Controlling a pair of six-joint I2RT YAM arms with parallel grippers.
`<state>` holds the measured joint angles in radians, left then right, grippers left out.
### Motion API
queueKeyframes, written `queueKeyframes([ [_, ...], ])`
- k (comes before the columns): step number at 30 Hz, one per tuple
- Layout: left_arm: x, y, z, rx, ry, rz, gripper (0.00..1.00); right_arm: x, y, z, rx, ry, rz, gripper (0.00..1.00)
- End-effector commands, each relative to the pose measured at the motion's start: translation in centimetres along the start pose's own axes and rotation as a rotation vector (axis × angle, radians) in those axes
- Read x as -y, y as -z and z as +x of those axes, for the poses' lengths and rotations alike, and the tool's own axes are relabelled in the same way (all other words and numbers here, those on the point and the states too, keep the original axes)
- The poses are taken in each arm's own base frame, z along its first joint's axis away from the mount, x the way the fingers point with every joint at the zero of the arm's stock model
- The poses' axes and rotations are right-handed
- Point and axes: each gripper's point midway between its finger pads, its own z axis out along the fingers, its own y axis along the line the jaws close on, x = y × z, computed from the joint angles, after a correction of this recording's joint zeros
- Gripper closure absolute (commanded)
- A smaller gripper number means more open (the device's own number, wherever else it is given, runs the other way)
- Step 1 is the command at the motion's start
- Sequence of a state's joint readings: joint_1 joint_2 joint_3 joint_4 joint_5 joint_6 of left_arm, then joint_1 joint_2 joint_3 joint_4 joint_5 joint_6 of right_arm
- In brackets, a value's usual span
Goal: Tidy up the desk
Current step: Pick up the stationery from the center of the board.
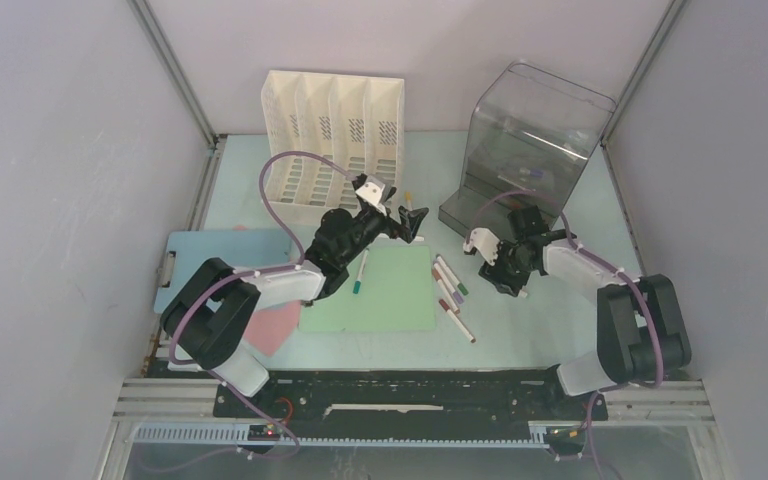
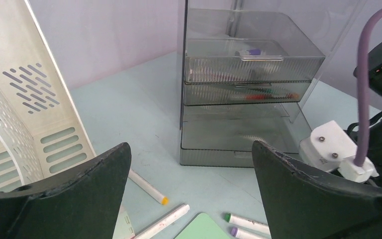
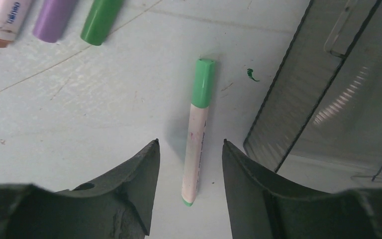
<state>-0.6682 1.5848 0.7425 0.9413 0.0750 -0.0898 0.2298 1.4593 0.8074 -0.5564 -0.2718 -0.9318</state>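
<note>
Table [image 1: 560, 335] is the pale mint top under both arms, carrying everything else. It's rigid, fixed and looks slick, so you don't grip it, you clear what lies on it. Right claw [image 3: 190, 144] is low over it beside the clear drawer unit [image 3: 338, 94]. Its jaws are part open and straddle the lower half of a green-capped marker [image 3: 199, 114], with a gap on each side and nothing gripped yet. The marker looks light, stiff, round, smooth plastic. It will likely roll or skid on that top if one finger touches first, so centre it. Pinch across the white barrel near the middle, not on the cap, which could pull off. Left claw [image 2: 190, 149] hangs wide open and empty, between the white file rack [image 2: 25, 99] and the drawer unit. More markers [image 1: 450, 290] lie loose just right of the green clipboard [image 1: 380, 300]. A blue clipboard [image 1: 215, 255] and a pink sheet [image 1: 275, 325] sit at the left. Those thin flat boards look hard to lift off the table, so take them at an edge.
</note>
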Motion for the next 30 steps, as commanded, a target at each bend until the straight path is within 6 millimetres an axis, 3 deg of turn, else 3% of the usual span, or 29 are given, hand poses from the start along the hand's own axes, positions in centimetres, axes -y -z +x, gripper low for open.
queueKeyframes([
  [1,0.2,-0.8,-2.1,0.056,-0.004,0.013,0.00,0.8,-0.7,0.1,-0.029,-0.025,0.040,0.44],
  [10,0.0,-0.6,-2.1,0.055,-0.017,0.001,0.00,-0.2,-2.3,0.3,-0.078,-0.023,0.000,0.54],
  [22,-0.3,-0.3,-2.2,0.059,-0.031,-0.014,0.00,-1.8,-3.0,-0.9,-0.100,-0.034,-0.083,1.00],
  [30,-0.4,-0.2,-2.2,0.059,-0.033,-0.019,0.00,-2.0,-1.2,-3.7,0.002,-0.050,-0.089,1.00],
])
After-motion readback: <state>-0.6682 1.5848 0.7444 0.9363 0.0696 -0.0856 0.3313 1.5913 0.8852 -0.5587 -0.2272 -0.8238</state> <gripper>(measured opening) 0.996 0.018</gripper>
